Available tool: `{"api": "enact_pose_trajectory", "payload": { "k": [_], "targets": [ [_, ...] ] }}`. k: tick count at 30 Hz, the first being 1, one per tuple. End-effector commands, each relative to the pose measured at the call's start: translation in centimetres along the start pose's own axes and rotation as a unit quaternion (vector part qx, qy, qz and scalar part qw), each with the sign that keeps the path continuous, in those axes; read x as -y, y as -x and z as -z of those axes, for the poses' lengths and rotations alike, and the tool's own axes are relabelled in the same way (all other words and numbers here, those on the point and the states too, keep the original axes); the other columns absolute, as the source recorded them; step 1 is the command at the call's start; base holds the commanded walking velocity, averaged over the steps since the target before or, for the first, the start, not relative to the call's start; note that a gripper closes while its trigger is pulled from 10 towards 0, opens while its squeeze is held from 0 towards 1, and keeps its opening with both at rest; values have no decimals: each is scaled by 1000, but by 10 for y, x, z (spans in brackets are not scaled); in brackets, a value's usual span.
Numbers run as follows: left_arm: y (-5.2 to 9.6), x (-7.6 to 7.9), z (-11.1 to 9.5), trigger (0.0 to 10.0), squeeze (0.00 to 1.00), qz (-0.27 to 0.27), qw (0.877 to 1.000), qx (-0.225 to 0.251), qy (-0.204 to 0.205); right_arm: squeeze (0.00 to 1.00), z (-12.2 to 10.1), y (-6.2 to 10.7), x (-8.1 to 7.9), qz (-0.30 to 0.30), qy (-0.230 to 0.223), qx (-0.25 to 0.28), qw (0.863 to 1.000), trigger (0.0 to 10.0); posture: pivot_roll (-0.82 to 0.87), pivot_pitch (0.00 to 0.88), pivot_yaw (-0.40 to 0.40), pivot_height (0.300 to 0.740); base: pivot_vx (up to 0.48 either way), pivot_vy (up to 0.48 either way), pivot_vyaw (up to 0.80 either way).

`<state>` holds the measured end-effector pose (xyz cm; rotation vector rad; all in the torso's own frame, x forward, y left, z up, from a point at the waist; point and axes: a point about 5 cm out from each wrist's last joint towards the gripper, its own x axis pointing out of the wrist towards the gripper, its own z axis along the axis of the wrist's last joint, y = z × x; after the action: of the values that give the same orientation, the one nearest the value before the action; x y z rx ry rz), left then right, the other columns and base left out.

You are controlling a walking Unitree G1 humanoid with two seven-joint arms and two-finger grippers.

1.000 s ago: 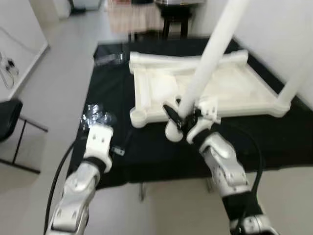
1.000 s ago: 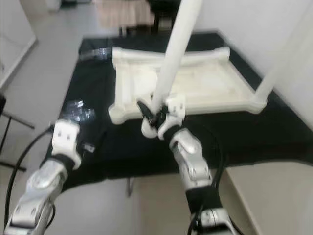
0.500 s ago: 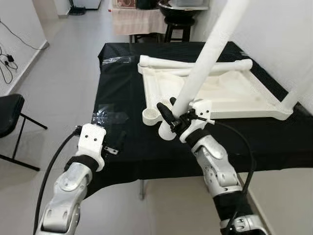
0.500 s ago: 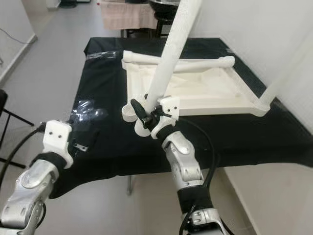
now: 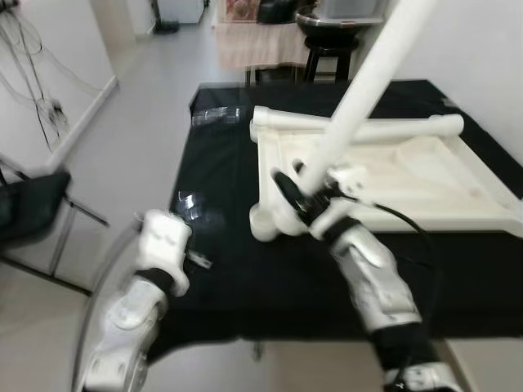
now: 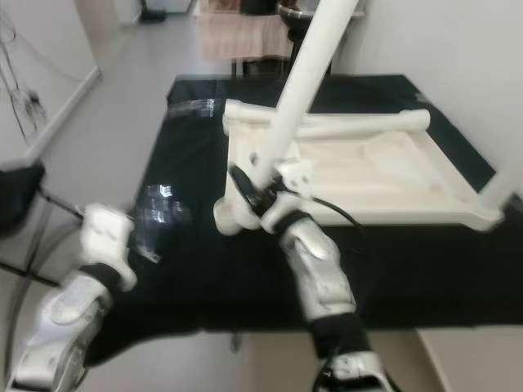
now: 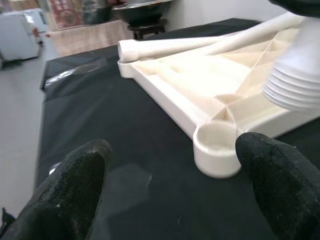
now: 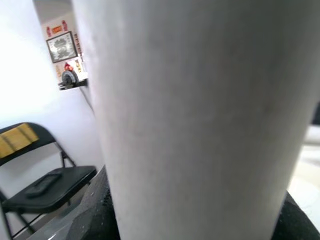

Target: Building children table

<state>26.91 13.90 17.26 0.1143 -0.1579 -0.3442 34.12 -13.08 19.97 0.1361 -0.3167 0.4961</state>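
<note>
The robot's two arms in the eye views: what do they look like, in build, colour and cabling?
Both arms are jointed silver metal segments. The left arm ends in a boxy white wrist block above a black band, with a thin cable looping beside it. The right arm has a white wrist housing, black jaws, and a black cable arcing along its forearm.

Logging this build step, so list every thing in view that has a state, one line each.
table top: upside down on the black cloth, underside ribs up.
corner socket: empty, no leg in it.
white leg: tilted, lower end near the corner socket, not seated.
right gripper: jaws shut on the white leg.
left gripper: jaws open, holding nothing.
plastic wrap: crumpled, lying on the cloth.
</note>
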Motion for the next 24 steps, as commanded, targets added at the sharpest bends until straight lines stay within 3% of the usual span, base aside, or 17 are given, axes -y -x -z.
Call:
{"api": "enact_pose_trajectory", "payload": {
  "k": [1, 2, 4, 6, 13, 16, 17, 18, 20, 24],
  "targets": [
    [5, 1, 4, 10000, 0, 10, 1000, -12, 9, 0, -2, -5, -15, -37, -14, 10, 999, 10000, 68, 102, -26, 740, 0, 0, 0],
    [7, 10, 5, 10000, 0, 40, 999, -10, 22, 0, -3, -2, -17, -67, -20, 10, 998, 10000, 66, 104, -28, 740, 0, 0, 0],
    [8, 13, 5, 10000, 0, 49, 998, -10, 23, 0, -3, 0, -18, -80, -23, 10, 996, 10000, 66, 104, -28, 740, 0, 0, 0],
    [10, 16, 8, 10000, 0, 58, 998, -11, 28, 0, -5, 6, -23, -134, -17, 2, 991, 10000, 63, 106, -29, 740, 0, 0, 0],
    [18, 12, 18, 10000, 0, 64, 996, -31, 46, 0, -8, 10, -29, -208, -1, -20, 978, 10000, 68, 124, -45, 740, 0, 0, 0],
    [31, 19, 29, 10000, 0, 120, 990, -59, 38, 0, -14, 10, -45, -311, 11, -24, 950, 10000, 77, 150, -52, 740, 0, 0, 0],
    [31, 19, 29, 10000, 0, 120, 990, -59, 38, 0, -14, 10, -45, -311, 11, -24, 950, 10000, 77, 150, -52, 740, 0, 0, 0],
    [34, 21, 31, 10000, 0, 127, 989, -66, 39, 0, -15, 11, -49, -335, 11, -26, 942, 10000, 77, 150, -52, 740, 0, 0, 0],
    [40, 26, 38, 10000, 0, 147, 985, -83, 25, 0, -20, 1, -57, -390, 11, -37, 920, 10000, 86, 181, -64, 740, 0, 0, 0],
    [46, 28, 37, 10000, 0, 129, 988, -91, 1, 0, -29, -17, -54, -421, 10, -31, 906, 10000, 111, 226, -67, 740, 0, 0, 0]
  ]
}}
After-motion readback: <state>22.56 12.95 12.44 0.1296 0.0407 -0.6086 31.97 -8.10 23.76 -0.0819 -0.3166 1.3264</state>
